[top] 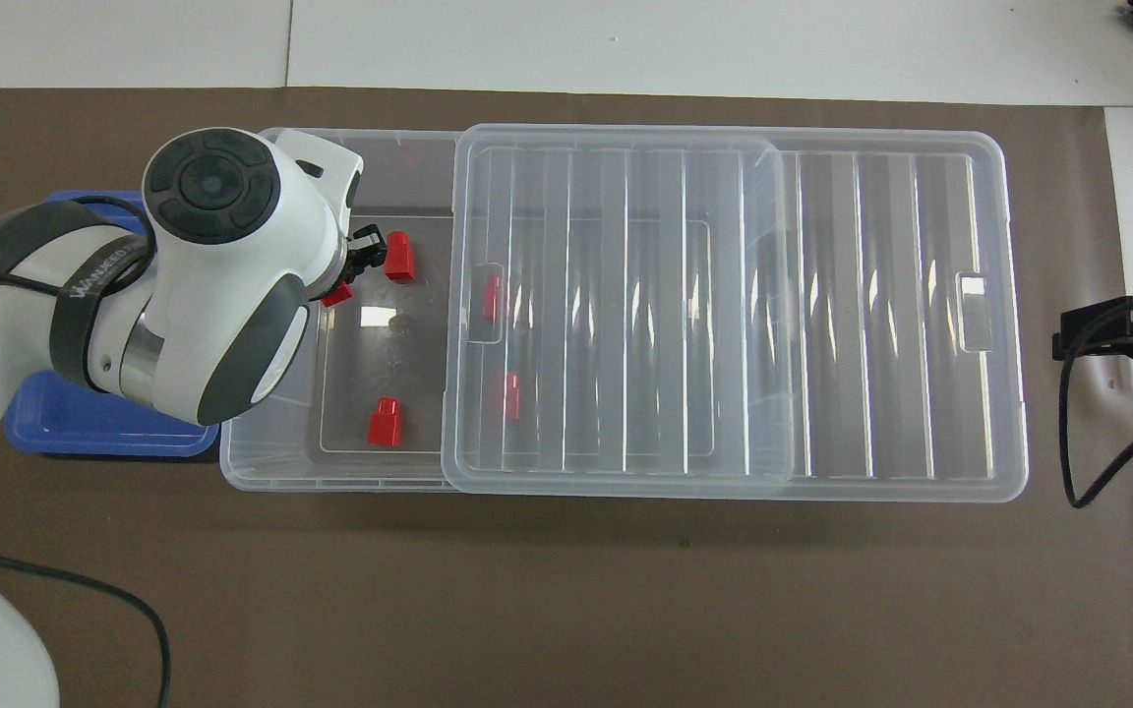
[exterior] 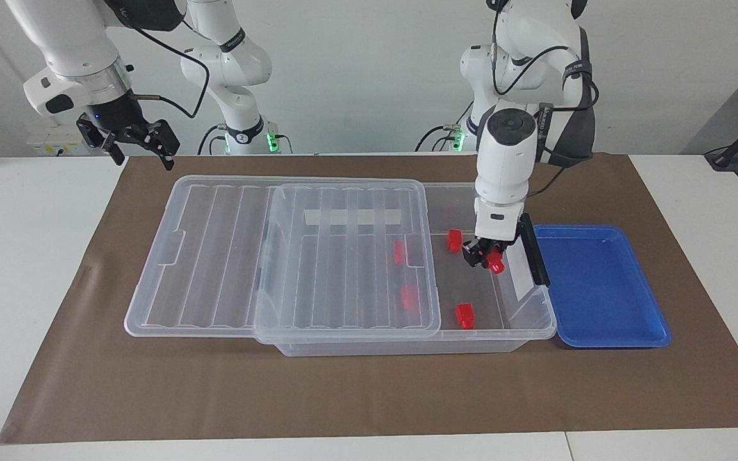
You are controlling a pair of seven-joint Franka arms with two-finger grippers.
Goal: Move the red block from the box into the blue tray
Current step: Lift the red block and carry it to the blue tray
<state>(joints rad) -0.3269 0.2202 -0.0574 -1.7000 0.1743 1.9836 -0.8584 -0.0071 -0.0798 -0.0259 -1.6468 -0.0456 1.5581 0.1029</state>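
Note:
My left gripper (exterior: 492,258) is shut on a red block (exterior: 496,264) and holds it in the air over the uncovered end of the clear box (exterior: 407,346), close to the black end clip. From overhead the held red block (top: 335,294) peeks out under the left gripper (top: 346,279). Two more red blocks (exterior: 454,240) (exterior: 465,315) lie on the bare box floor, and two show through the lid (exterior: 343,256). The blue tray (exterior: 599,282) sits beside the box at the left arm's end, with nothing in it. My right gripper (exterior: 141,155) waits open, raised over the mat's edge.
The ribbed clear lid (top: 901,315) is slid toward the right arm's end and overhangs the box there. A brown mat (exterior: 369,390) covers the table. In the overhead view the left arm hides most of the blue tray (top: 65,430).

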